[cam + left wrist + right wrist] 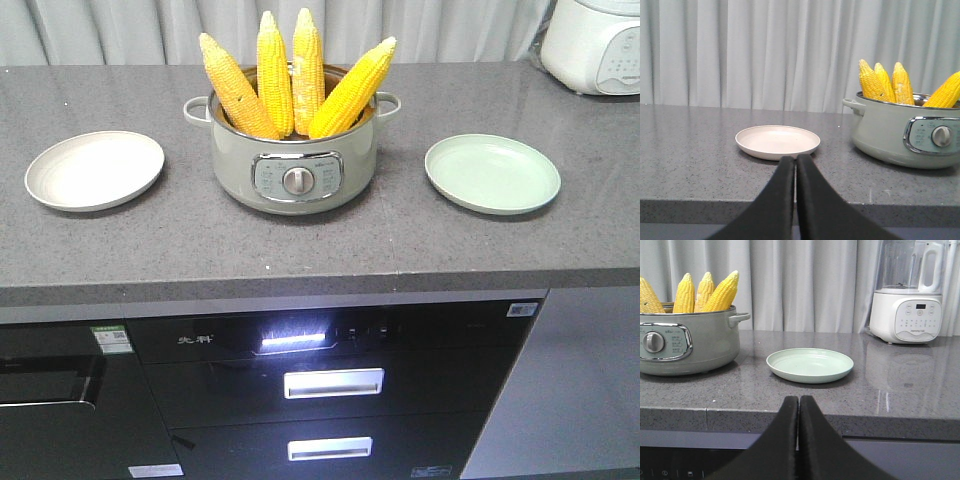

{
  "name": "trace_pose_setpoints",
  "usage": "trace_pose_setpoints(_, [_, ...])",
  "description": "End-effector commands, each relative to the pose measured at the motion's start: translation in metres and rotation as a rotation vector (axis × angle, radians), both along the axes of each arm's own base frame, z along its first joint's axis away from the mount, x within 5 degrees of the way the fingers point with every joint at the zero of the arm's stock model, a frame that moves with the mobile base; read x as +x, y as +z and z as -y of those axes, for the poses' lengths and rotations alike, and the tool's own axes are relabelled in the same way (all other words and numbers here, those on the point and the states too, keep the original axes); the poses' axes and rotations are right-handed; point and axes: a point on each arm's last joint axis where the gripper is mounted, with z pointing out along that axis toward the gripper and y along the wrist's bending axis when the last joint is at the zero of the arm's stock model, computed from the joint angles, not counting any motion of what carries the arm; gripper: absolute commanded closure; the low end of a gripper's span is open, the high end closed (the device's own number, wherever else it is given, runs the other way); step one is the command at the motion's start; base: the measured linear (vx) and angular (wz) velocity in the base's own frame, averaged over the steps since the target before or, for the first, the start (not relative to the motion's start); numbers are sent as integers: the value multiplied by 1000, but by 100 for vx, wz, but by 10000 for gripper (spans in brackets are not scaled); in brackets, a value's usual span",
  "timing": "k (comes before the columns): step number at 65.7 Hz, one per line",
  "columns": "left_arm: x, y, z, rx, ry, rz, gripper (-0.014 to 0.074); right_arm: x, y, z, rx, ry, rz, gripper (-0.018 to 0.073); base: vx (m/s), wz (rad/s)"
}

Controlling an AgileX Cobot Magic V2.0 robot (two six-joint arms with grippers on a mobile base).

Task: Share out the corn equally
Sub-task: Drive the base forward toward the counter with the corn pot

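Ahead, between the closed, empty left gripper (792,160) and right gripper (798,400), four stiff, weighty yellow corn cobs (276,75) are leaning in the sage-green electric pot (235,165), probably offering firm mid-cob holds.

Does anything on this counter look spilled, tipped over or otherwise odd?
Nothing is spilled or damaged. The only oddity: four corn cobs stand on end in the pot, fanning out above its rim. The beige plate and the green plate lie flat and bare.
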Motion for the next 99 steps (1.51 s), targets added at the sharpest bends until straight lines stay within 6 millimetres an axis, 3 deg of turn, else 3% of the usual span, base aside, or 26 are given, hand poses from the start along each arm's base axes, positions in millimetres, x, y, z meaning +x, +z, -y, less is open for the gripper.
trace_pose_setpoints(1, [-2,2,0,-9,-4,70,603,0,4,0,-12,-2,69,566,10,4])
trace_pose_setpoints(99, [-2,2,0,-9,-4,70,603,0,4,0,-12,-2,69,566,8,2])
